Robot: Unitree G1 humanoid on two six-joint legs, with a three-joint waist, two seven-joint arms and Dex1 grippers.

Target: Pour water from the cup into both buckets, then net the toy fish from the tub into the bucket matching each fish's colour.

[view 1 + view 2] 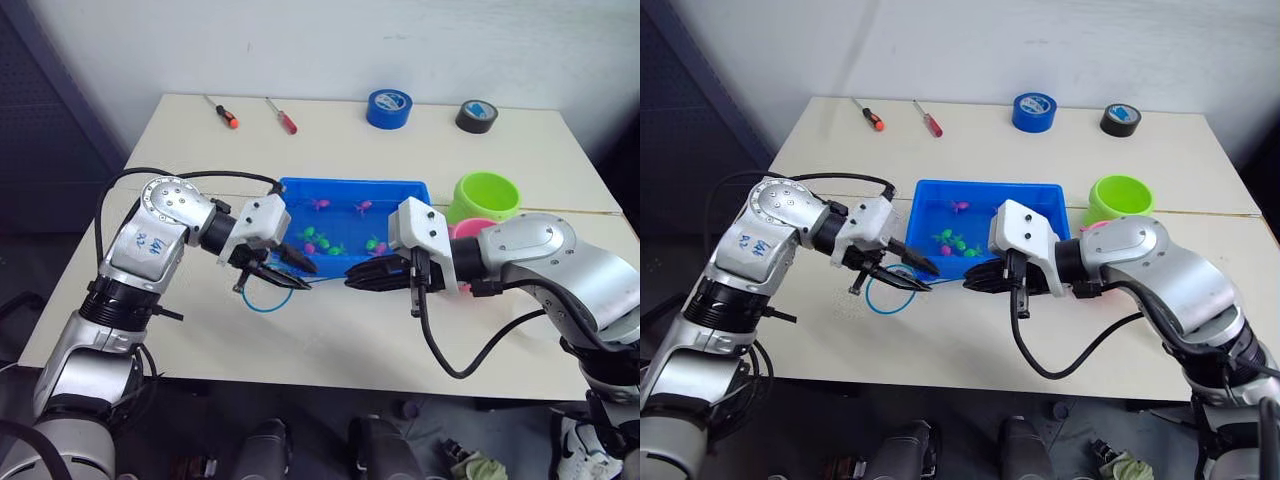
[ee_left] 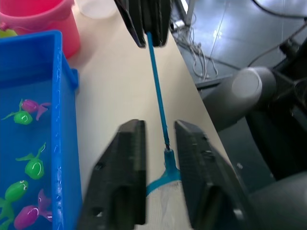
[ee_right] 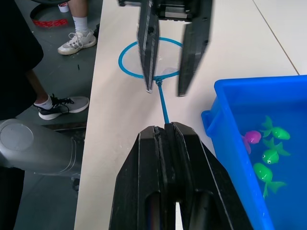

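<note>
Held up above the bench point(image 1: 330, 340) just in front of the tub point(image 1: 352, 188), the net point(image 1: 268, 295) has its long axis running side to side along the tub's near wall: the blue hoop points toward the robot's left, the thin handle toward its right. The right gripper point(image 3: 165, 132) is clamped on the end of that handle, fingers pressed together around it. The left gripper point(image 2: 160, 143) has its fingers spread, straddling the spot where handle meets hoop without closing on it. Inside the tub, pink and green toy fish point(image 1: 322, 237) sit in a loose cluster. The lime green bucket point(image 1: 487, 195) and the pink bucket point(image 1: 470, 232) stand just beside the tub's right end. Handwritten marks on the left arm's grey shell are too small to read.
</note>
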